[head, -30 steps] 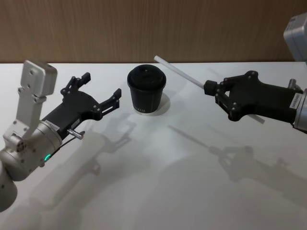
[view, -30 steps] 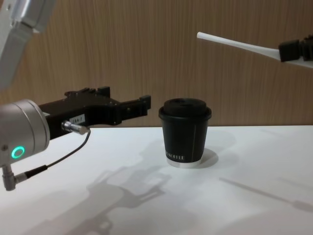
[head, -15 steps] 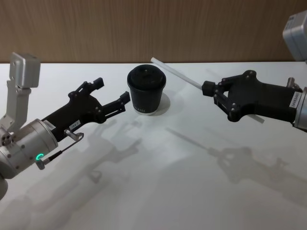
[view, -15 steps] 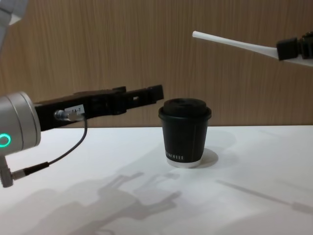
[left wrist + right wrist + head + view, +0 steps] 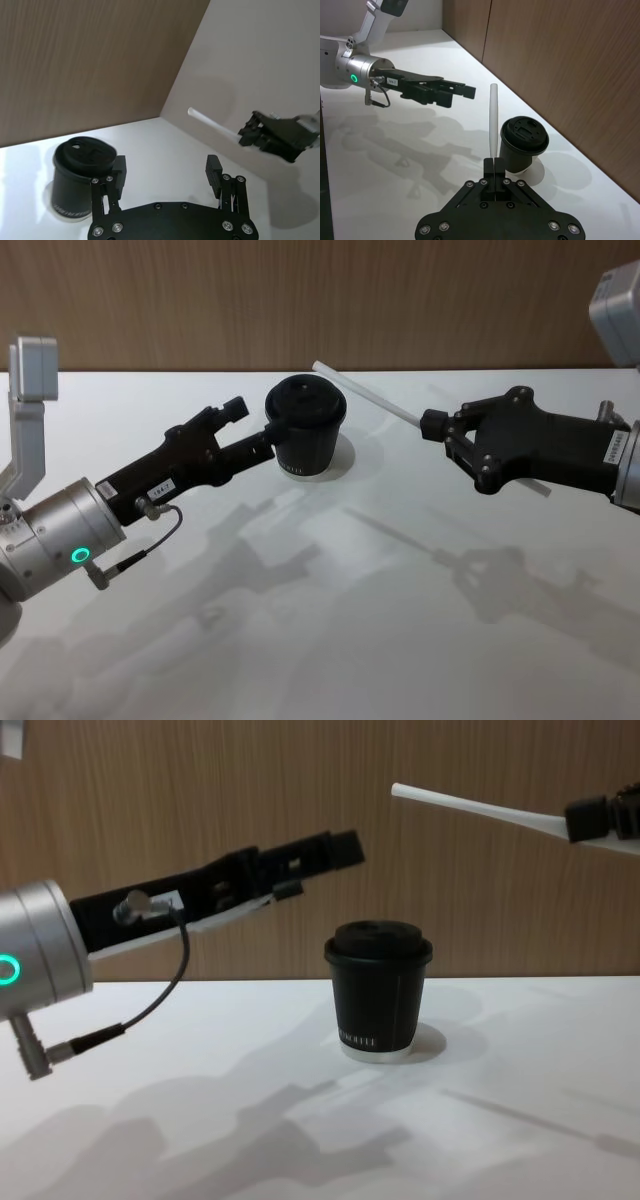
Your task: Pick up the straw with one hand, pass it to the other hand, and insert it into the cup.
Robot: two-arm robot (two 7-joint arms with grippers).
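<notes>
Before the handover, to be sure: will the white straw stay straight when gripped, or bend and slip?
Probably stiff: the straw juts straight from the right gripper without sagging. Thin and smooth, it might slip in the left gripper or crush if squeezed hard.

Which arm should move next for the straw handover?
Left. Its open silver-wristed black gripper hangs near the black lidded cup, facing the thin white straw that the all-black right gripper is shut on.
</notes>
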